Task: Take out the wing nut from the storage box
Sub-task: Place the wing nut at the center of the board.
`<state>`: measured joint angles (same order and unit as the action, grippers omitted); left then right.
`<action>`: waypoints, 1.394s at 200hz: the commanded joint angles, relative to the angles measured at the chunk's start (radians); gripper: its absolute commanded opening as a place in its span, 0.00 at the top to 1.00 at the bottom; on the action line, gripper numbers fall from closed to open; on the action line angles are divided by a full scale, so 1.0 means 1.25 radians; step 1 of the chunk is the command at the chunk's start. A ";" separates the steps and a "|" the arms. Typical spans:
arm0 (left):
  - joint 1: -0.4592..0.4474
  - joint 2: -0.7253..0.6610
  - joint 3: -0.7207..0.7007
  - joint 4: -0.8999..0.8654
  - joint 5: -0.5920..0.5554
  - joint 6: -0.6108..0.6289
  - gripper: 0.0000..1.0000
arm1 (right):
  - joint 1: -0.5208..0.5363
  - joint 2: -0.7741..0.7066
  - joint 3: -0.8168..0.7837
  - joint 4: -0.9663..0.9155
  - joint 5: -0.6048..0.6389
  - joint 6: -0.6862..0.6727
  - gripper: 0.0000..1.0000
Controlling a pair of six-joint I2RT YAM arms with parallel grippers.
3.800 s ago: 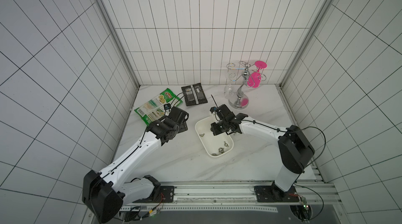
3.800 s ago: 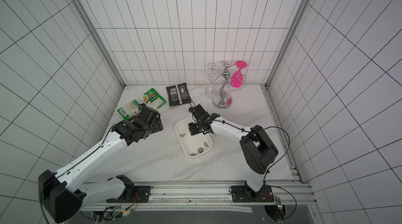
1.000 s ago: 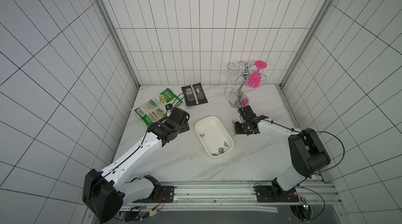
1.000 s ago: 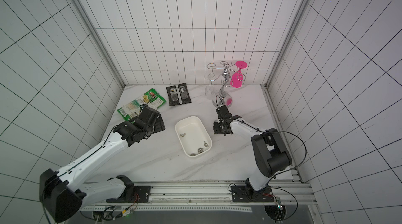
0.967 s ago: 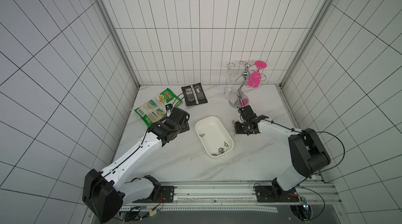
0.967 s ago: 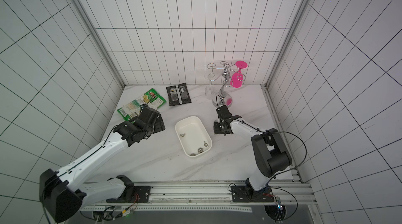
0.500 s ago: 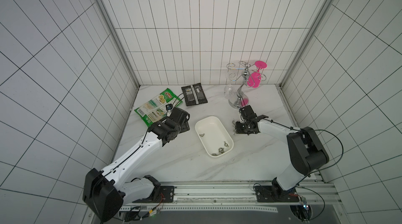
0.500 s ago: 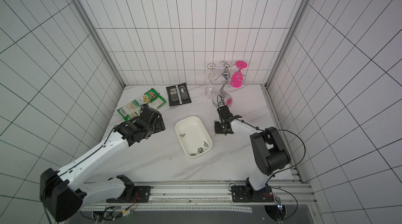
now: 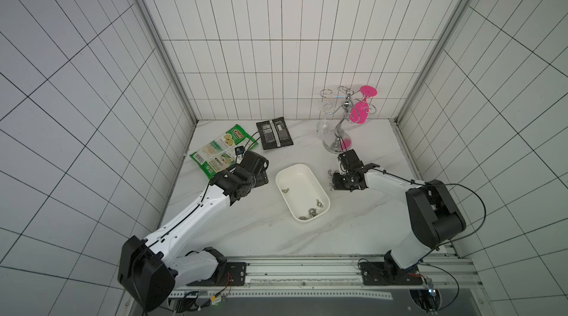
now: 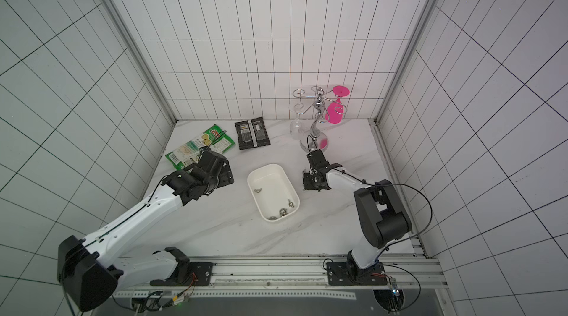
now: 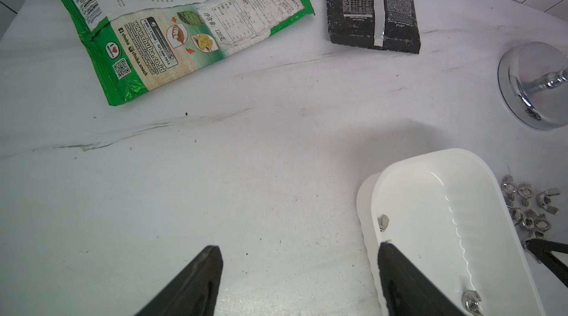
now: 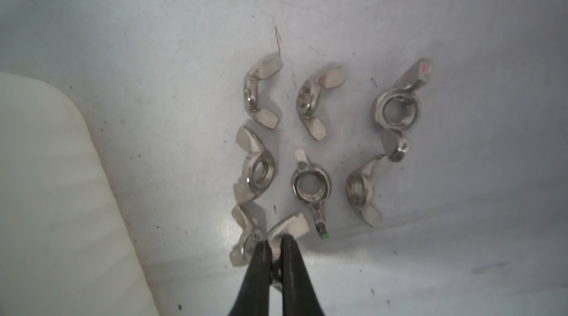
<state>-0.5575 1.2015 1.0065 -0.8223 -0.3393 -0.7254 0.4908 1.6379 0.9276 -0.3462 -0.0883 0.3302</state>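
The right arm (image 9: 384, 181) stretches low across the surface (image 9: 246, 231), centre-right of frame, right claw (image 12: 274, 247) pinching a wing nut (image 12: 290, 226) just beside the white storage box (image 9: 299, 176); the left claw (image 11: 298, 247) hangs open.

The white marble table (image 9: 246, 231) is carrying a green snack packet (image 9: 219, 153) and a black packet (image 9: 274, 137) at upper left in a top view. The storage box (image 9: 302, 166) is sitting centrally, with wing nuts (image 9: 331, 180) lying just right of it and a chrome stand (image 9: 336, 145) standing above them.
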 commanded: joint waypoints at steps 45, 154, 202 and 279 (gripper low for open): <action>-0.004 0.001 0.017 0.014 -0.006 0.008 0.17 | 0.003 0.000 -0.008 -0.010 0.000 0.006 0.92; -0.004 -0.009 0.015 0.009 -0.013 0.006 0.17 | 0.003 0.001 -0.004 -0.012 -0.001 0.006 0.77; -0.004 -0.020 0.016 0.006 -0.016 0.005 0.17 | 0.021 -0.080 0.035 -0.067 0.002 -0.007 0.75; -0.004 -0.028 0.017 -0.002 -0.019 0.002 0.17 | 0.133 -0.091 0.126 -0.119 -0.023 -0.073 0.55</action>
<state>-0.5575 1.1862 1.0077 -0.8261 -0.3470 -0.7258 0.6270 1.4925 1.0531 -0.4339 -0.1005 0.2859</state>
